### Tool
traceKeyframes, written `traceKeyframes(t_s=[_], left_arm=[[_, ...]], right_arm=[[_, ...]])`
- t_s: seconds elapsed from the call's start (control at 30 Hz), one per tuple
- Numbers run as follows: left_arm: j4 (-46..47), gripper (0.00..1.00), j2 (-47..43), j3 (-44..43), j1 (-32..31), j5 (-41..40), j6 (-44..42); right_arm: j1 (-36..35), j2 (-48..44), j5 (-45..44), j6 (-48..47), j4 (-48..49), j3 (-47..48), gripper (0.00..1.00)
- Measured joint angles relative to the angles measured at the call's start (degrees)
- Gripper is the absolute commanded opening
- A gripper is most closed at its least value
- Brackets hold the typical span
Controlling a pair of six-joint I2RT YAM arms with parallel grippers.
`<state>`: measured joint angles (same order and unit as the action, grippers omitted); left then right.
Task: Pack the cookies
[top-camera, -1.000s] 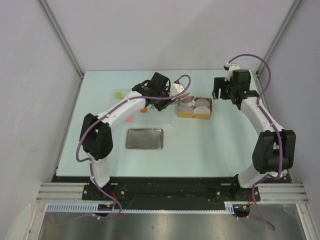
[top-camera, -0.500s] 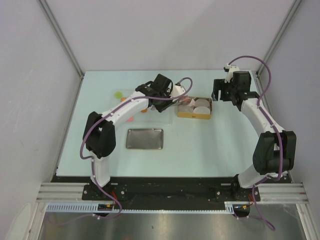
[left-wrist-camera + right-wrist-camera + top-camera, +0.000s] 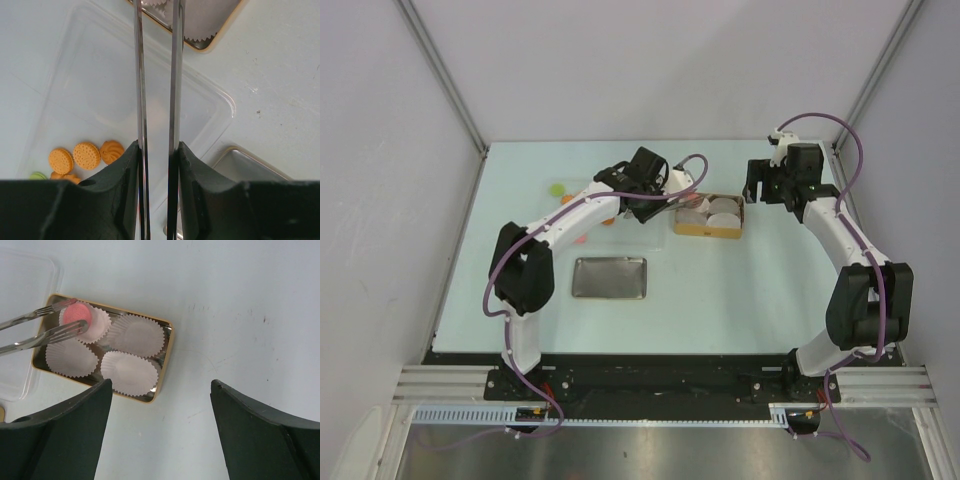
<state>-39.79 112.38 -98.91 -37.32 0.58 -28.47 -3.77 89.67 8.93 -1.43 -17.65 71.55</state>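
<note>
Clamping long tongs (image 3: 140,75), the left gripper (image 3: 156,147) is holding a pink cookie (image 3: 76,315) over a paper cup (image 3: 99,324) in the tray (image 3: 168,347), probably sparing its frills; the right gripper (image 3: 161,385) is hovering open alongside, orange cookies (image 3: 86,155) lying well apart.

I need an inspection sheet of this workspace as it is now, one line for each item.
Surface: pale table, faint scuffs, no spill seen.
Job's things: pink cookie in a paper cup of the tin, between the tips of the tongs; other three cups empty; orange cookies and green cookie outside the tin.
Clutter: clear plastic tray; metal tray, nothing in it.
Grippers: left gripper shut on the tongs; right gripper open, holding nothing, right of the tin.
Cables: purple cables looped along both arms.
Surroundings: plain walls; metal frame posts and rails.
</note>
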Motion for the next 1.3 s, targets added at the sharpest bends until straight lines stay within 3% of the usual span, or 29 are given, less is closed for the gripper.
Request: traceKeyframes(t_s=[0.43,0.97,1.3], left_arm=[[0.0,0.44,0.0,0.0,-0.2,-1.1,-0.1],[0.4,0.45,-0.4,0.7,-0.4,-1.5,0.0],[1.5,0.45,-14.4,10.5,0.1,-1.7,0.9]], right_arm=[[0.3,0.0,0.7,0.0,0.0,-0.4,0.84],[0.9,0.0,1.4,0.0,0.0,-0.5,0.84],[1.4,0.0,2.2,0.0,0.1,-0.9,0.84]])
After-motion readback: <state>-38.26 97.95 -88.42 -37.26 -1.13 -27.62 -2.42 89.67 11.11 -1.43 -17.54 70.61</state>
